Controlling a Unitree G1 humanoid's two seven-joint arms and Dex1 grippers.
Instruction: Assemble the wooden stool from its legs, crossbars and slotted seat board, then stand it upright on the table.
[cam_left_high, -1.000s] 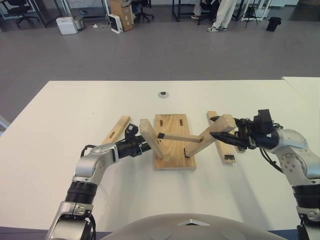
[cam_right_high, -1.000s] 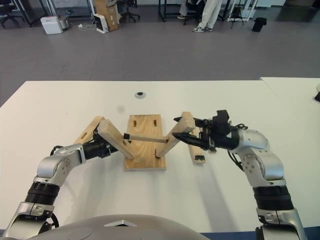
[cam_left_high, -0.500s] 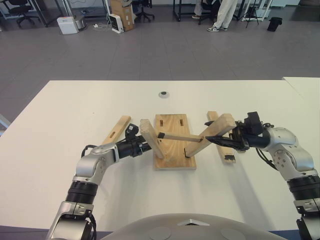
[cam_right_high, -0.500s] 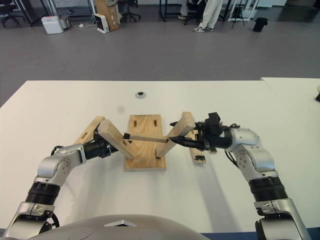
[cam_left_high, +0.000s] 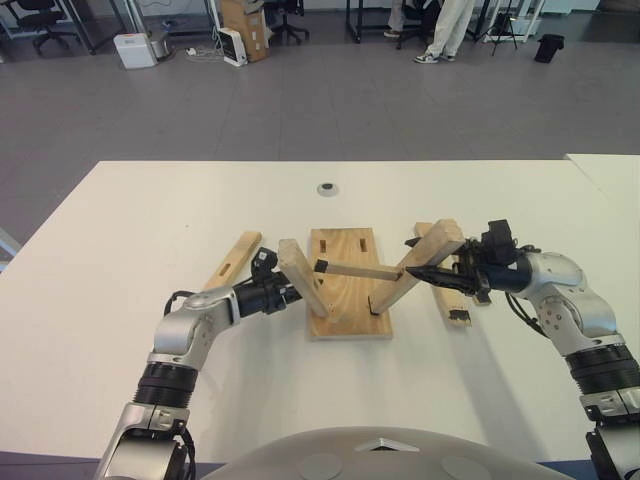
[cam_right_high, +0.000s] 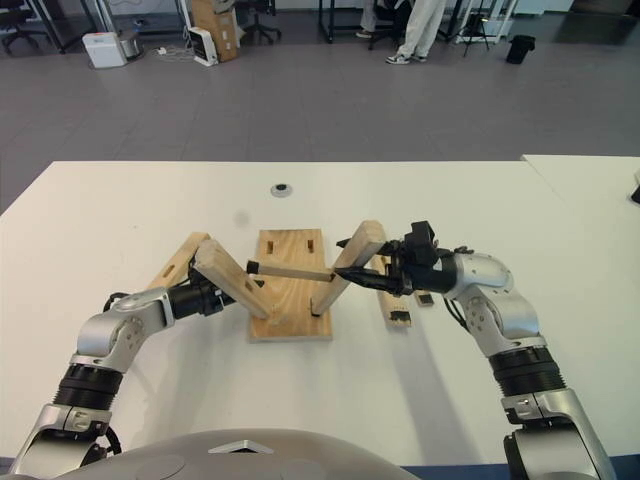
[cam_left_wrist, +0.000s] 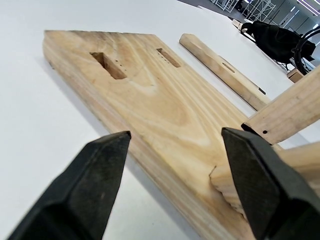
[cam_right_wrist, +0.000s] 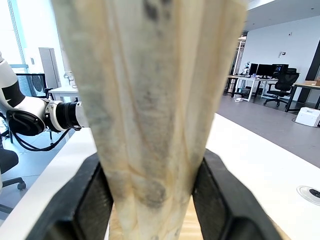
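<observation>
From where I stand, the seat board lies flat in the middle of the table, slots facing up, only the two near ones filled.

Just left of it is the left gripper. Its fingers are spread, with nothing clamped between them. One finger sits right by the foot of the left leg, which leans tilted over the board's left edge.

On the right, the right gripper is pinched on the upper part of the right leg. That leg slants down into a slot in the board.

The crossbar spans between the two legs above the board. I can't tell how deep either end sits.

The step in hand looks like joining this first pair of legs with the crossbar, so the task is at an early stage.

The next move, I'd say, needs the right gripper to open and let go of its leg.

Farther back, the left spare leg and the right spare leg lie flat on either side. A small dark disc sits beyond them.
</observation>
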